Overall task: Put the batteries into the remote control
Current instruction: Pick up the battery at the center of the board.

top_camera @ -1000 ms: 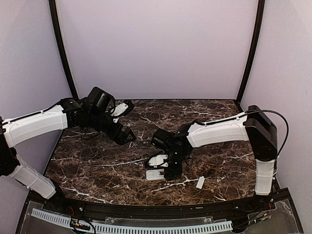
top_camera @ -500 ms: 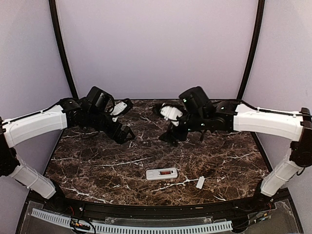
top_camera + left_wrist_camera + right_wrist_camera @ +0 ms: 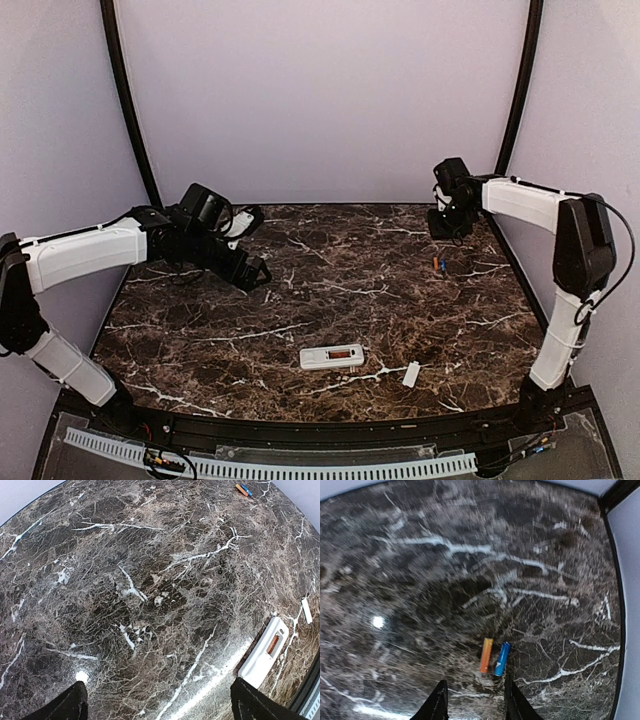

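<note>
Left claw (image 3: 159, 707) was released, fingers spread wide over the left of the marble surface (image 3: 200, 330), holding nothing; right claw (image 3: 474, 706) hung over the far right corner, fingers parted narrowly, empty; 2 batteries (image 3: 494, 656), 1 orange and 1 blue, lay side by side just beyond its tips; the remote control (image 3: 332, 356) lay near the surface's near edge, reddish recess upward, well apart from them; 1 small white cover (image 3: 411, 374) lay to its right.

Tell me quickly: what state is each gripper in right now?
Left gripper: open wide, holding nothing.
Right gripper: open, narrower gap, holding nothing; the batteries lie just ahead of it, untouched.
</note>
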Robot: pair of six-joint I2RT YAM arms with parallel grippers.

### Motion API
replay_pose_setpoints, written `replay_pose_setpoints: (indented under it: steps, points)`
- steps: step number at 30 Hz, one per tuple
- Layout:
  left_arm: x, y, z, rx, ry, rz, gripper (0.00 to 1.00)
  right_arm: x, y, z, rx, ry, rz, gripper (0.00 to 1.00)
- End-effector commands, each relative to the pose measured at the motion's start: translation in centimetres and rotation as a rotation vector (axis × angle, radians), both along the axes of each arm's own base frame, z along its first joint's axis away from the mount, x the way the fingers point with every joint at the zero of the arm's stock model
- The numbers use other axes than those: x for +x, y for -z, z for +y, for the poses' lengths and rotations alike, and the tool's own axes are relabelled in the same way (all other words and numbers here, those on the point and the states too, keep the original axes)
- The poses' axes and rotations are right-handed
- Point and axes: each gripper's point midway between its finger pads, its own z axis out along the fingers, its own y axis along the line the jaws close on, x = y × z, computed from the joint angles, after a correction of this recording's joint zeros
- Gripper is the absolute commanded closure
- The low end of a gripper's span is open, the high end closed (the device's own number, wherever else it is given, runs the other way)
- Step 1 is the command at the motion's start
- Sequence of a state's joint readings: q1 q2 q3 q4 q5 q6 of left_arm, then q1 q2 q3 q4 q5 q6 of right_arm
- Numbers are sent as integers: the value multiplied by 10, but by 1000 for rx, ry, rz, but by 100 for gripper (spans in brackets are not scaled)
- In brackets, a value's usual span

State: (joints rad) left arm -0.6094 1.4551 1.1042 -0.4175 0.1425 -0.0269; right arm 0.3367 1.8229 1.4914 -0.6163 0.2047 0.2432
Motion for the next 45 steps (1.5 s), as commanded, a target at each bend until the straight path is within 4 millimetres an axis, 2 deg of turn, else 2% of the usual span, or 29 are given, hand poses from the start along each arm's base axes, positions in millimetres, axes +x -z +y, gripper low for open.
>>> replay_pose_setpoints:
  steps: [1,4,8,12,30,45]
  points:
    - [0,1,3,-17,-13,14,1,-7,42,-20,-42,84,181,69]
    - [0,3,4,-13,-14,21,1,8,56,-20,-74,75,202,73]
    - [0,4,4,-14,-12,25,1,17,78,-23,-122,72,245,74]
    - [0,5,4,-13,-11,30,1,20,85,-25,-142,77,252,76]
    - [-1,2,1,-25,1,30,1,3,129,-21,-110,58,357,82]
    - [-1,-2,1,-28,4,21,1,-5,140,-13,-45,34,405,89]
